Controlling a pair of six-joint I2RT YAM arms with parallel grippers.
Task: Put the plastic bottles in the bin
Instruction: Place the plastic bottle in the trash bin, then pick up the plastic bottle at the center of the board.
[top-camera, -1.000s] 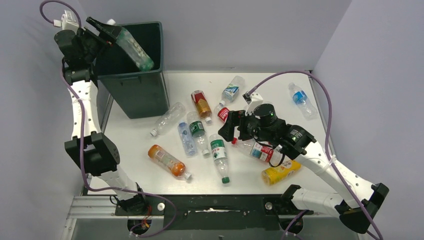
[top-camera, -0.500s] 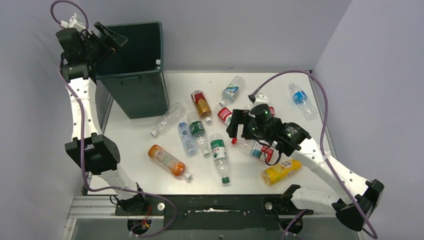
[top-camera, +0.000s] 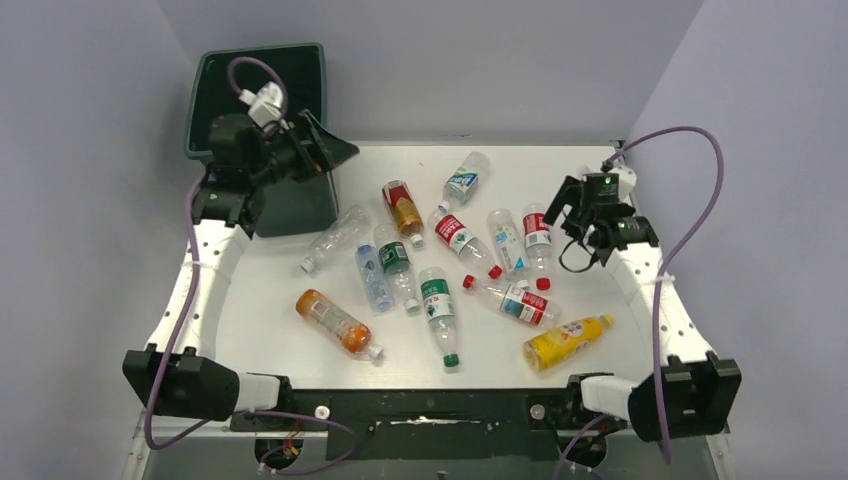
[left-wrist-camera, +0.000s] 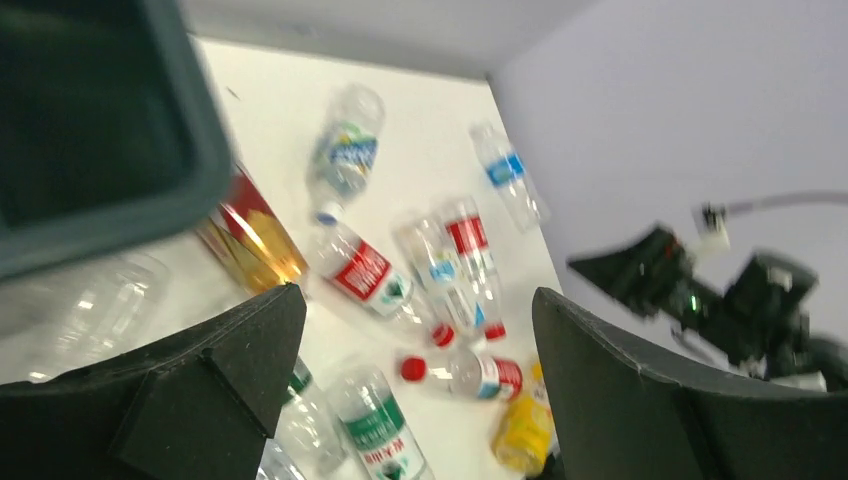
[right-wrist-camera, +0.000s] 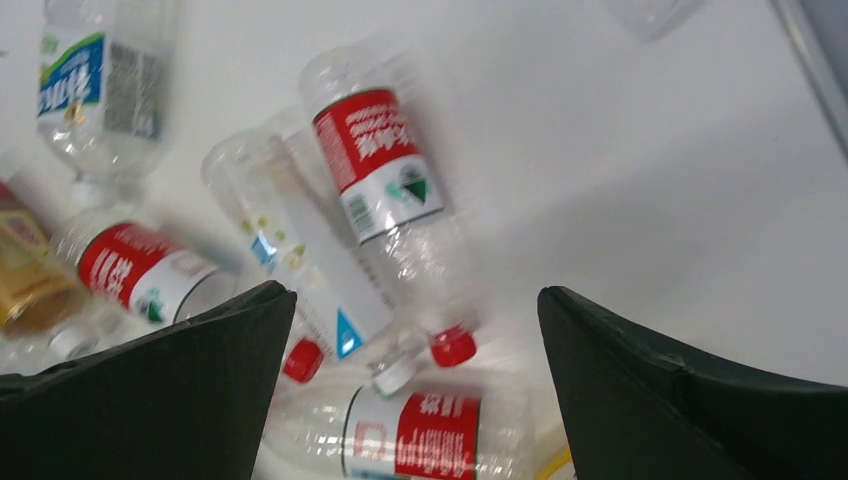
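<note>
The dark green bin (top-camera: 304, 60) stands at the table's back left; its rim also shows in the left wrist view (left-wrist-camera: 120, 205). Several plastic bottles lie on the white table, among them an amber one (top-camera: 403, 207), an orange one (top-camera: 335, 320), a yellow one (top-camera: 560, 340) and a red-labelled one (top-camera: 537, 235). My left gripper (top-camera: 335, 150) is open and empty, raised by the bin's right front corner; bottles show between its fingers (left-wrist-camera: 420, 300). My right gripper (top-camera: 572, 215) is open and empty, above the red-labelled bottle (right-wrist-camera: 385, 170) at right (right-wrist-camera: 415, 295).
Grey walls close in the table on the left, back and right. A blue-labelled bottle (left-wrist-camera: 505, 175) lies near the right wall, under my right wrist in the top view. Cables loop from both wrists.
My left gripper let a green-tinted bottle drop into the bin, then swung from the bin's left side to its right front. My right gripper drew back from the middle bottles towards the right wall.
</note>
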